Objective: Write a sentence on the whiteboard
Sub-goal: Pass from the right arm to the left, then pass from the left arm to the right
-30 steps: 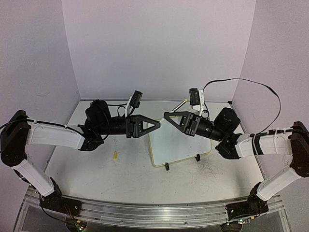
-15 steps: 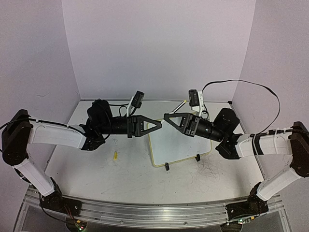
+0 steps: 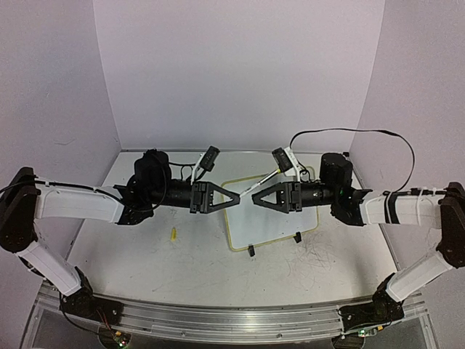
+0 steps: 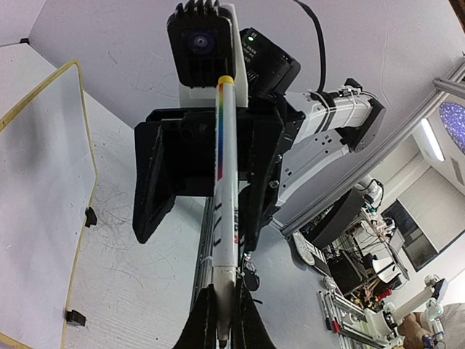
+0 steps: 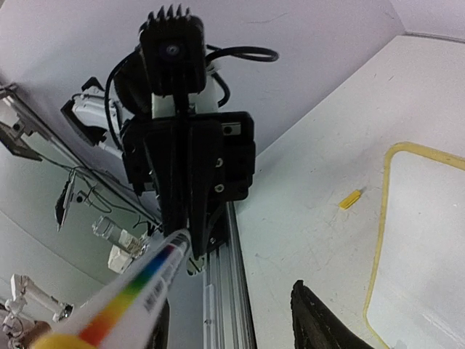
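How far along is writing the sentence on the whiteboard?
Nothing is written: the whiteboard is blank. In hand: the left fingers are shut on the marker, while the right fingers stand open beside it. A small yellow piece, perhaps its cap, lies beside the board. The whole sentence is left.

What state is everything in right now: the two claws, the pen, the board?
Left fingers: shut on the marker.
Right fingers: open, beside the marker.
Marker: gripped at one end, off the table.
Whiteboard: lying on the table, no writing visible.
Small yellow piece: loose on the table.
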`<state>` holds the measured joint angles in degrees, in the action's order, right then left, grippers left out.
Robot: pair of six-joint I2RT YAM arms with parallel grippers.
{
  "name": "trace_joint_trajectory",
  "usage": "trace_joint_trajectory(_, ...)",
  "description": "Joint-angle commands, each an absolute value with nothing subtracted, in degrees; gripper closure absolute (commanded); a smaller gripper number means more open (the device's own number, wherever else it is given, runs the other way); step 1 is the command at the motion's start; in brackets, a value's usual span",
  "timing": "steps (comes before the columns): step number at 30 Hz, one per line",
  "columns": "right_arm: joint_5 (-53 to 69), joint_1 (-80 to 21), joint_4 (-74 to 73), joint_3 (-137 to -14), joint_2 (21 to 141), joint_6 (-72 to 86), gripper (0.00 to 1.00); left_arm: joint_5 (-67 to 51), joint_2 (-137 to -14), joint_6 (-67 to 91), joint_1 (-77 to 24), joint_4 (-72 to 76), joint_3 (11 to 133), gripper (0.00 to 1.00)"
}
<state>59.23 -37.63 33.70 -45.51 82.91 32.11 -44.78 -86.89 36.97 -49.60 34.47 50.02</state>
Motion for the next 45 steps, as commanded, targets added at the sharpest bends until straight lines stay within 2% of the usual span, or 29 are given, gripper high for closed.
trace_joint_trajectory(1, 65.6, -38.1, 32.4, -49.9, 82.3, 29.7, 0.41, -46.5, -85.3, 35.9, -49.7, 33.8, 50.7, 1.00)
trace_joint_trajectory(7, 63.7, -39.6, 35.5, -51.3, 83.0, 32.3, 0.43, -46.6, -85.8, 35.9, -49.7, 33.8, 51.3, 1.00)
trace_joint_trajectory(13, 62.5, -40.1, 42.7, -50.7, 84.2, 37.1, 0.55, -46.3, -85.9, 35.8, -49.9, 33.8, 51.2, 1.00)
trace_joint_trajectory(23, 64.1, -40.6, 43.4, -51.9, 87.8, 37.9, 0.77, -45.9, -86.1, 35.8, -50.0, 33.8, 50.5, 1.00)
trace_joint_trajectory(27, 63.8, -40.7, 43.4, -52.0, 87.7, 37.3, 0.69, -46.0, -86.2, 36.0, -50.0, 33.9, 50.3, 1.00)
trace_joint_trajectory(34, 64.5, -40.7, 43.4, -52.5, 88.6, 37.2, 0.70, -46.0, -86.0, 36.2, -50.0, 33.8, 50.0, 1.00)
trace_joint_trajectory(35, 64.9, -40.7, 43.4, -52.5, 88.7, 37.1, 0.72, -46.0, -86.0, 36.2, -50.0, 33.8, 50.0, 1.00)
trace_joint_trajectory(39, 66.1, -40.7, 43.3, -53.1, 89.4, 37.2, 0.98, -46.1, -86.0, 36.2, -50.0, 33.8, 50.0, 1.00)
trace_joint_trajectory(45, 65.1, -40.8, 43.2, -52.1, 88.1, 35.8, 1.00, -45.8, -85.4, 35.8, -49.9, 33.8, 49.5, 0.99)
